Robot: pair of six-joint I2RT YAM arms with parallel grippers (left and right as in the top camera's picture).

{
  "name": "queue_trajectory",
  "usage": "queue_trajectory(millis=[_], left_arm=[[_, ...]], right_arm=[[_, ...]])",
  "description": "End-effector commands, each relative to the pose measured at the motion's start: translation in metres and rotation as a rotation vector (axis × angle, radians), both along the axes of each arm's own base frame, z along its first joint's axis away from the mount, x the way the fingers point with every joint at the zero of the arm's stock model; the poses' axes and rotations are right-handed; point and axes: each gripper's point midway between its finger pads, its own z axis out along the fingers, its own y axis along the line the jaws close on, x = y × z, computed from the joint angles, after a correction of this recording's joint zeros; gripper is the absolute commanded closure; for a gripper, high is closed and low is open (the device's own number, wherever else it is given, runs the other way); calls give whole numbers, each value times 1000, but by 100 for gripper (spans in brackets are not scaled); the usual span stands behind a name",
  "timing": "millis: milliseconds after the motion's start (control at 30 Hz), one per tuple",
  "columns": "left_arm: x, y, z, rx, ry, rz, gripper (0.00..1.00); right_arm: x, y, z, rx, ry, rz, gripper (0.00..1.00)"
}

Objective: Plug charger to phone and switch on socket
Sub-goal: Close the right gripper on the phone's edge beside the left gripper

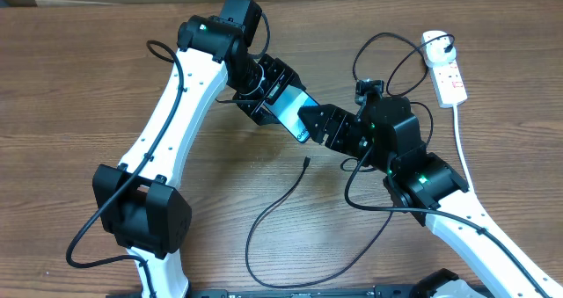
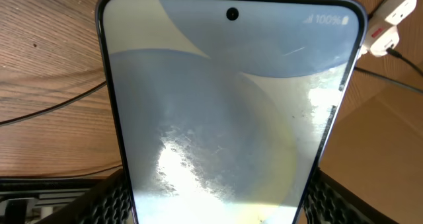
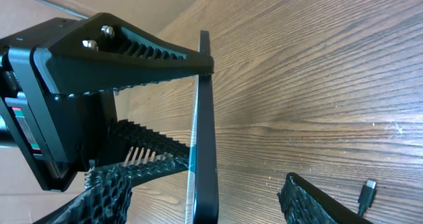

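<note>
The phone is held above the table, its screen lit. My left gripper is shut on its long edges; in the left wrist view the phone fills the frame between the jaws. My right gripper is open around the phone's other end. In the right wrist view the phone is edge-on between the fingers, with a gap to the right finger. The charger cable lies loose on the table with its tip below the phone. The tip also shows in the right wrist view. The socket strip lies at the far right.
The black cable loops from a plug in the strip round behind my right arm and across the front of the table. The strip's white cord runs down the right side. The strip also shows in the left wrist view.
</note>
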Motion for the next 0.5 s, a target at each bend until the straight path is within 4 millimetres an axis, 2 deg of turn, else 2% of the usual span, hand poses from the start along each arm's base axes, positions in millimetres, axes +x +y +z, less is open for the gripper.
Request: queue_trajectory(millis=[0, 367, 467], left_arm=[[1, -2, 19, -19, -30, 29, 32], [-4, -9, 19, -16, -26, 16, 31], [-4, -9, 18, -13, -27, 17, 31]], right_arm=[[2, 0, 9, 15, -14, -16, 28], [5, 3, -6, -1, 28, -11, 31], [6, 4, -7, 0, 27, -11, 36]])
